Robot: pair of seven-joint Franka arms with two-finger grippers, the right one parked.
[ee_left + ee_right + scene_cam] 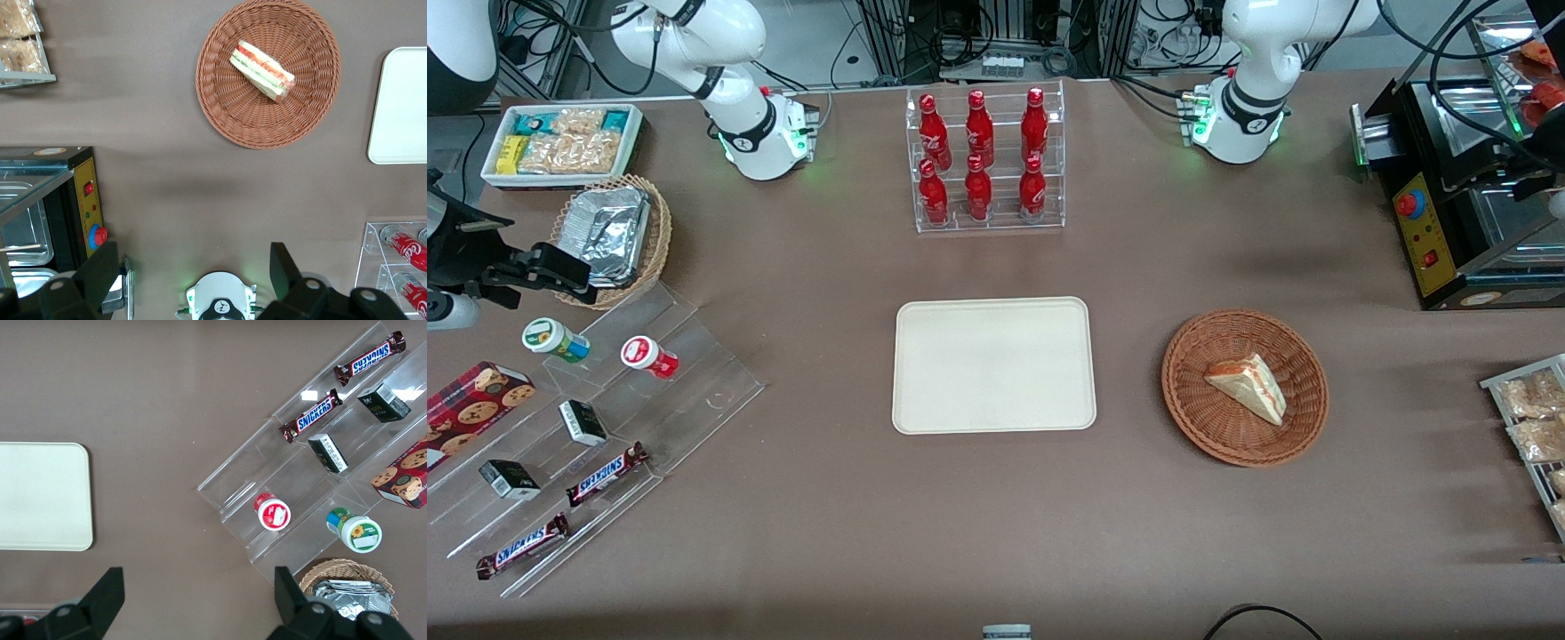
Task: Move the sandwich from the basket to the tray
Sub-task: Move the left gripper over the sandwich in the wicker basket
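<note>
The gripper [193, 280], fingers spread wide and partly cut off, hangs high up, off to the side of the sandwich [261, 70] in its basket [220, 100].

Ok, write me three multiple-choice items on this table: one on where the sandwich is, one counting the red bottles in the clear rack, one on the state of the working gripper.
1. Where does the sandwich lie?
A. in the basket
B. on the tray
C. on the bare table

2. How many red bottles stand in the clear rack?
A. four
B. six
C. eight

3. What is the state of the gripper?
A. shut on the sandwich
B. open, holding nothing, high above the table
C. shut on a bottle

Key: 1 A, the wedge rests inside the woven rim; 2 B, two rows of three show in the front view; 3 B, the wrist view shows its fingers spread with nothing held between them.
</note>
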